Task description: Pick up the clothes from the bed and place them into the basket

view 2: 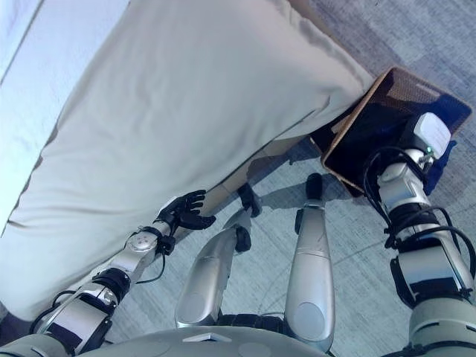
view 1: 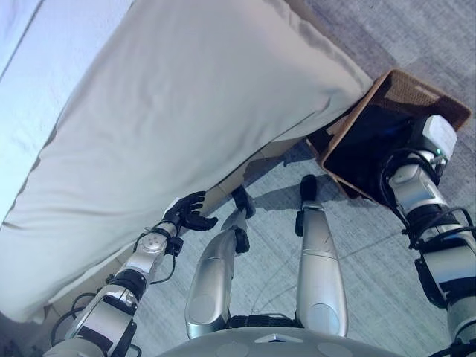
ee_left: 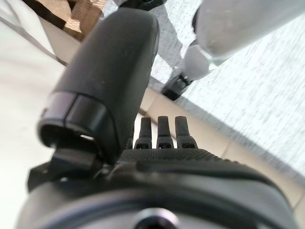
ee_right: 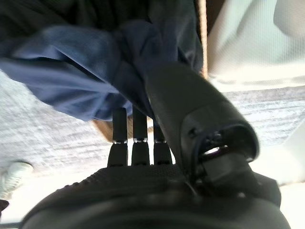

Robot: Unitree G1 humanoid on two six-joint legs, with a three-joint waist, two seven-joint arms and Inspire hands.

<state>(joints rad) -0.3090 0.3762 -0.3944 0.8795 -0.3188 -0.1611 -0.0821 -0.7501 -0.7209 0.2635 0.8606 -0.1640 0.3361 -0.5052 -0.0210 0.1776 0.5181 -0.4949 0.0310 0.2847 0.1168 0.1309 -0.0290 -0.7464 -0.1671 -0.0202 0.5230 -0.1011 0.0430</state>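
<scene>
A blue garment (ee_right: 71,71) hangs bunched between the thumb and fingers of my right hand (ee_right: 181,109), which is opening to let go of it over the brown woven basket (view 1: 420,88). Part of that garment (view 2: 448,160) shows past my right wrist at the basket's outer side. Dark clothes (view 1: 368,141) lie inside the basket. My left hand (view 1: 186,212) hovers by the near edge of the bed (view 1: 186,111), with relaxed fingers (ee_left: 162,131) holding nothing. No loose clothes show on the cream duvet.
The basket stands on grey carpet (view 1: 372,245) against the bed's corner. A pale sheet (view 1: 30,67) lies beyond the duvet. The bed's tan base (view 1: 249,167) runs along the floor. A white shoe (ee_right: 14,174) shows on the carpet.
</scene>
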